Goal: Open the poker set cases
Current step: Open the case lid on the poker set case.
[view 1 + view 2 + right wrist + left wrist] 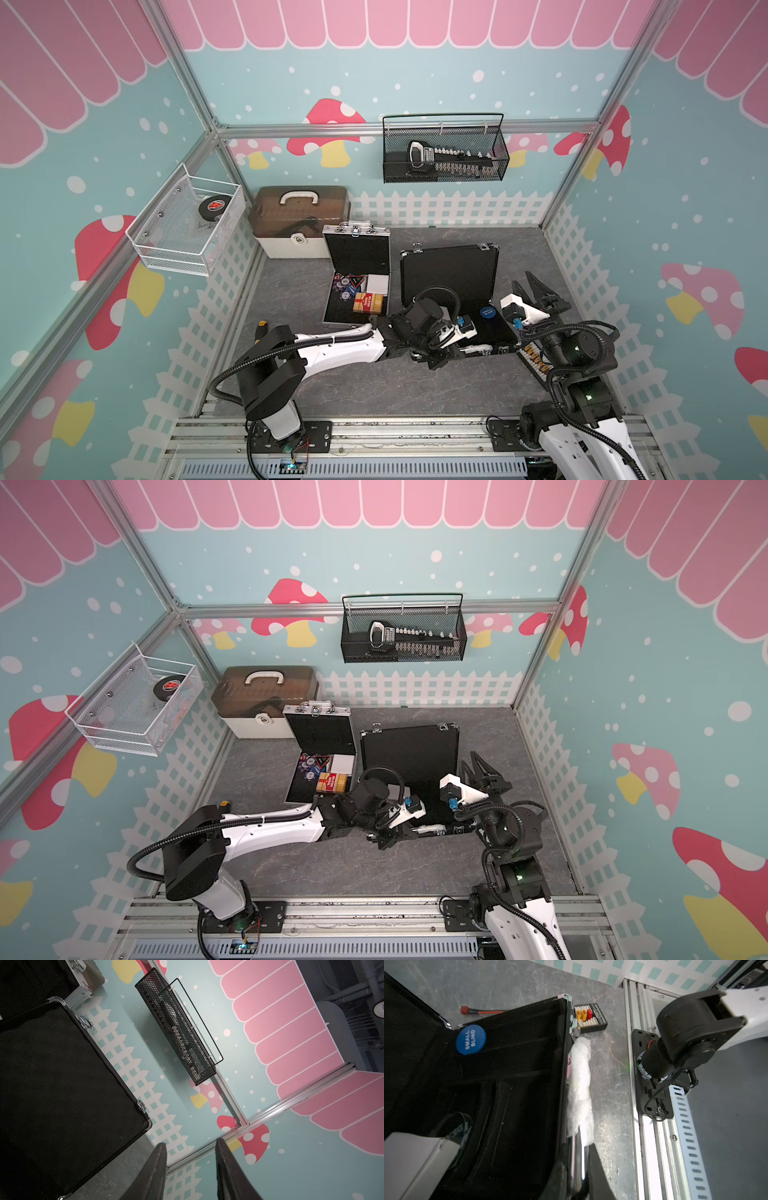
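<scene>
The silver case (pixel 356 251) stands open just left of and beyond the left claw (pixel 577 1155). That claw is clenched on the white-wrapped chrome handle (pixel 580 1076) at the front edge of the black case (pixel 449 274), whose lid stands raised beyond it. Just right of that lid, the right claw (pixel 191 1144) points about level toward the back wall, released, fingers apart.

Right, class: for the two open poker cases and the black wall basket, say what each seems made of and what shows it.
The smaller case: probably an aluminium frame, given bright silvery edges and latches; matt black lining, maybe felt.
The larger case: shiny metal edging and latches; fuzzy, dull black lining, likely felt or foam.
The wall basket: black-coated metal mesh, judging by its see-through grid.
</scene>
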`<state>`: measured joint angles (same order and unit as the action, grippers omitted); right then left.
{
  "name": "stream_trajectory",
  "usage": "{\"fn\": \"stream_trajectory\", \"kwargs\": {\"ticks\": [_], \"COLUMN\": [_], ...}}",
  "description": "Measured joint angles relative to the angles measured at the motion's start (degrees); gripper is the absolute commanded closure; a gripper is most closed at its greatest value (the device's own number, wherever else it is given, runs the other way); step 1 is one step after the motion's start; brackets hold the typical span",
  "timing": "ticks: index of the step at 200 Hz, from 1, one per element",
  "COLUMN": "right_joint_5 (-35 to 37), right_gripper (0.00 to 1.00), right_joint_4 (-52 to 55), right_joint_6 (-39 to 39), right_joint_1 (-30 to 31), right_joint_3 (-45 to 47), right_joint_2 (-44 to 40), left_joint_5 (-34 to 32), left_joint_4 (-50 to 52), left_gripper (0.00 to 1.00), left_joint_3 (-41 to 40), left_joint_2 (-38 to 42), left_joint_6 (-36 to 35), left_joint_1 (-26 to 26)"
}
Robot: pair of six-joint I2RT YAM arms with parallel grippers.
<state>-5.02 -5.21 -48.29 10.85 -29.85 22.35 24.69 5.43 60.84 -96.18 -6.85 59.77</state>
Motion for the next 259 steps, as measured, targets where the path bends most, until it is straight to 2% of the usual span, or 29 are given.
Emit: {"fn": "stream_trajectory", "kwargs": {"ticks": [64,83,122,135,165,181,220,259], "right_joint_5": [-0.15,0.02,0.02,0.04,0.07,0.07,0.7,5.18], "right_gripper": [0.6,0.6,0.6,0.6,0.6,0.6,0.59,0.55], "right_joint_4": [3.41,4.04,4.83,4.85,4.94,5.25,7.5,12.41], "right_joint_6": [6.14,7.96,9.86,10.05,10.69,11.37,15.19,22.73], "right_joint_1": [0.0,0.0,0.0,0.0,0.0,0.0,0.0,0.0], "right_joint_3": [1.53,1.53,1.53,1.53,1.49,1.27,-2.01,-11.5], "right_joint_2": [-0.74,0.68,0.96,0.46,-0.66,-0.74,0.85,6.1], "left_joint_5": [-6.12,-7.65,-9.25,-9.51,-10.16,-9.9,-10.27,-10.34], "left_joint_4": [-5.95,-6.84,-5.88,-5.31,-3.34,-3.13,-2.08,-0.02], "left_gripper": [1.0,0.95,0.91,0.83,0.52,0.39,0.36,0.35], "left_joint_3": [-0.52,-0.92,-0.9,-0.81,-0.74,-0.74,-0.76,-0.81], "left_joint_2": [-5.03,-6.73,-8.31,-8.31,-8.31,-8.22,-6.73,-0.39], "left_joint_6": [3.13,3.23,3.19,3.02,3.37,3.26,3.08,3.61], "left_joint_1": [1.11,1.11,1.11,1.14,1.11,1.36,1.53,1.11]}}
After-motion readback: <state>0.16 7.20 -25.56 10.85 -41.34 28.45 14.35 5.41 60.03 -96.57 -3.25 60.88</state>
